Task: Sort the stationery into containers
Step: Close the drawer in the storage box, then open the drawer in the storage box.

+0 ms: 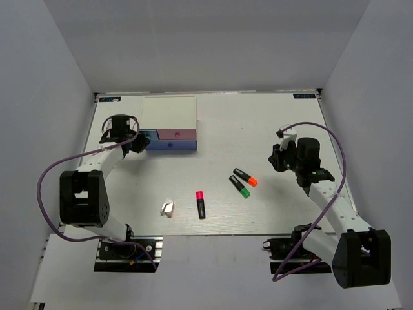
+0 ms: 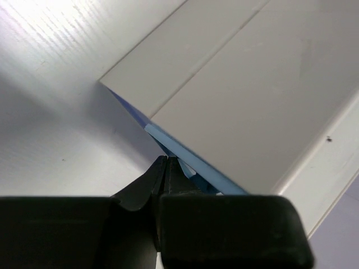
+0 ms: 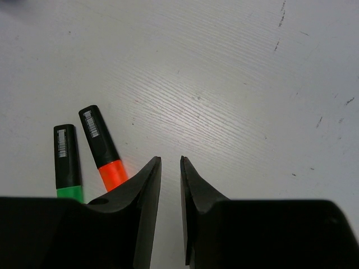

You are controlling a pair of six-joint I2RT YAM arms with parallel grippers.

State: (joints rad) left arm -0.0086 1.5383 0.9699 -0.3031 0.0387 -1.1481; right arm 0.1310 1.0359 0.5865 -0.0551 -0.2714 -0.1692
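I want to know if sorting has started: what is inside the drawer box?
Its insides are hidden under the white top. Only the light blue front, pink front and dark blue front show. Nothing lies on top.

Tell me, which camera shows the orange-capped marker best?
The right wrist view: the orange-capped highlighter is close, its label visible. The top view shows it whole but tiny. The left wrist view misses it.

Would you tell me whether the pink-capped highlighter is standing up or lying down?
Lying down: the highlighter rests lengthwise on the table, cap towards the far side.
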